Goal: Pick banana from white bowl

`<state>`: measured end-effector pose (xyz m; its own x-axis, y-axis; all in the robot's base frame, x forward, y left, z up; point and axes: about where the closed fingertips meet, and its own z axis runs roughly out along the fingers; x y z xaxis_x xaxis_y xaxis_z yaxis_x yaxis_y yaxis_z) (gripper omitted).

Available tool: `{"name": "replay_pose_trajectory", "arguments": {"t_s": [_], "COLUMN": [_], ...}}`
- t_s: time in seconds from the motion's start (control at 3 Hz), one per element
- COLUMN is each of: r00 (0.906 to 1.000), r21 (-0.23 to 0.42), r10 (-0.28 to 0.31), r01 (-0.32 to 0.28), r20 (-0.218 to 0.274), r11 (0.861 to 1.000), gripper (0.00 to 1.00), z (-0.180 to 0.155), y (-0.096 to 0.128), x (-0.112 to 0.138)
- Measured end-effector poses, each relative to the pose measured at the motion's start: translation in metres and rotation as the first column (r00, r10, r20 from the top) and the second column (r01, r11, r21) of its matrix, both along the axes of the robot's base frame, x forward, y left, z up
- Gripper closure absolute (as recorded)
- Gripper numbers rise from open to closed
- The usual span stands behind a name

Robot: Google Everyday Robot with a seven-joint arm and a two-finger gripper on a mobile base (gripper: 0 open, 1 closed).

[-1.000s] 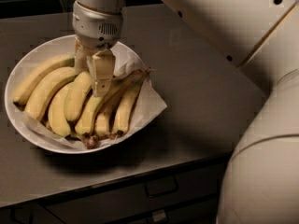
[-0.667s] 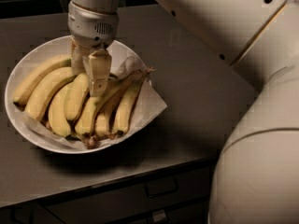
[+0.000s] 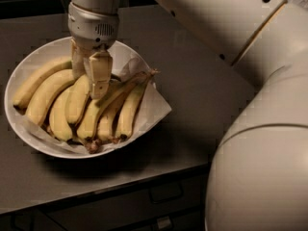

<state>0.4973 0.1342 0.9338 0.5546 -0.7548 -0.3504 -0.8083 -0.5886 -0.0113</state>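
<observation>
The wide white bowl sits on the dark counter at the left, lined with white paper. It holds several yellow bananas lying side by side, stems toward the back. My gripper hangs from above over the middle of the bunch. It is open, with one finger on each side of the upper end of a middle banana and its tips down at banana level. It holds nothing.
The dark counter runs to the right and behind the bowl, with its front edge just below the bowl. Drawer fronts with a handle are under the edge. My large white arm fills the right side.
The gripper has shifted slightly to the left over the bunch and sits at the same height among the bananas. The bananas and bowl have not moved.
</observation>
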Motion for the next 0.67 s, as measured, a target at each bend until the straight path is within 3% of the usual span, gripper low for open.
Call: {"name": "replay_pose_trajectory", "arguments": {"t_s": [0.67], "r00": [1.0], "r21": [-0.003], "r10": [-0.001], "r01": [0.001], "r20": [-0.001], "r11": [1.0], "gripper": [0.82], "z": [-0.0012], "y": [0.0002], "x": [0.0008]}}
